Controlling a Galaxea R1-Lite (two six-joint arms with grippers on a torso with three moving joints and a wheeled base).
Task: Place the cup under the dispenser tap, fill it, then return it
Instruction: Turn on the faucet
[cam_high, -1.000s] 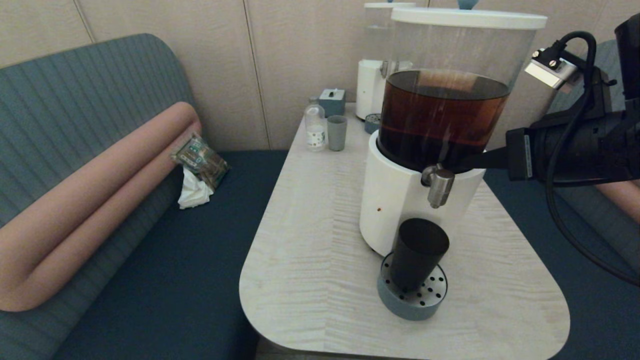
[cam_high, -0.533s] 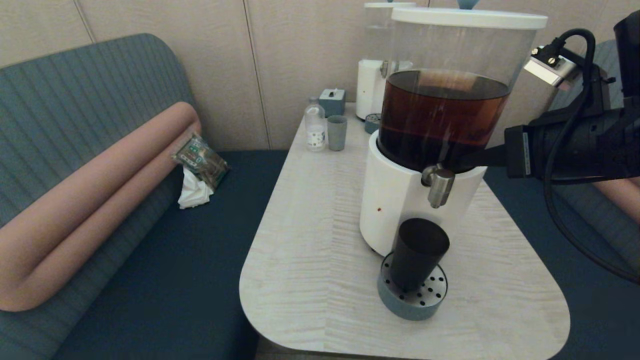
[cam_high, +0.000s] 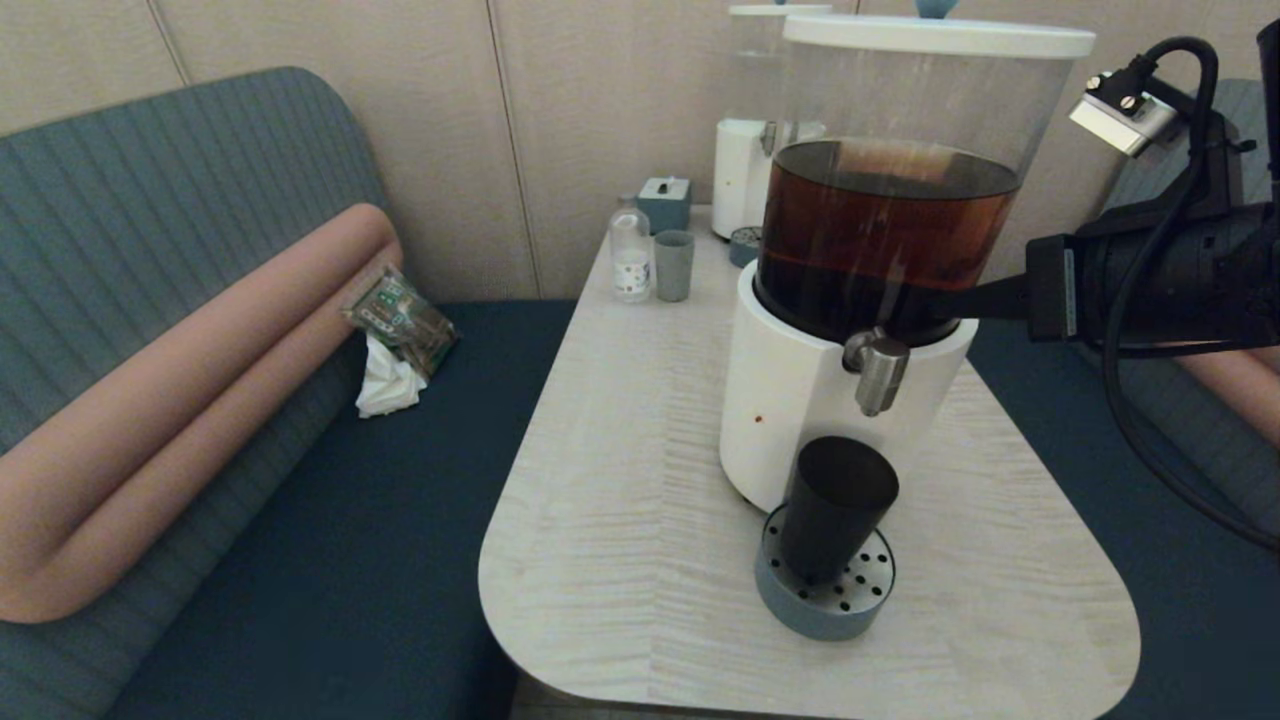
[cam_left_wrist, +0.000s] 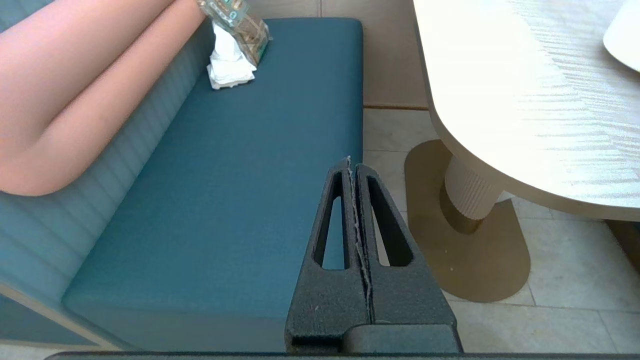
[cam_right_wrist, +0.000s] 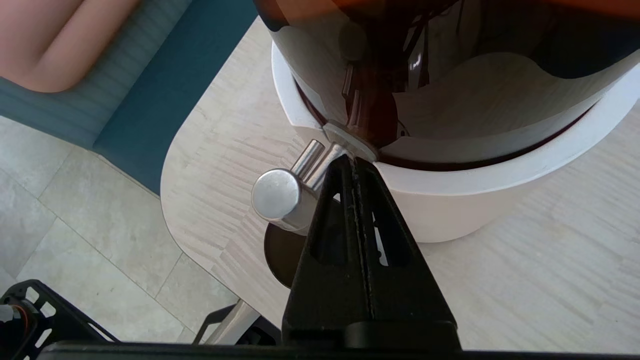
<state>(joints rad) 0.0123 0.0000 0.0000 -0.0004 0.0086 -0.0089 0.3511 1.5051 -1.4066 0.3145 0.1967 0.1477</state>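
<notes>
The matte black cup (cam_high: 838, 505) stands upright on the round perforated drip tray (cam_high: 800, 612), right below the brushed-steel dispenser tap (cam_high: 878, 372). No stream shows between tap and cup. My right gripper (cam_high: 915, 318) comes in from the right, shut and empty. In the right wrist view the right gripper (cam_right_wrist: 352, 161) has its tip at the stem behind the tap (cam_right_wrist: 277, 195), with the cup (cam_right_wrist: 280, 255) dark below. My left gripper (cam_left_wrist: 352, 165) is shut and parked low beside the table, out of the head view.
The large dispenser (cam_high: 790, 400) with brown liquid fills the table's right middle. At the back stand a grey-green cup (cam_high: 674, 265), a small bottle (cam_high: 630, 255), a blue box (cam_high: 665, 203) and a smaller dispenser (cam_high: 745, 170). A teal bench (cam_high: 330, 560) lies to the left.
My right arm's wrist has drifted slightly right and up, while its fingers stay at the tap's stem. The cup and tray have not moved.
</notes>
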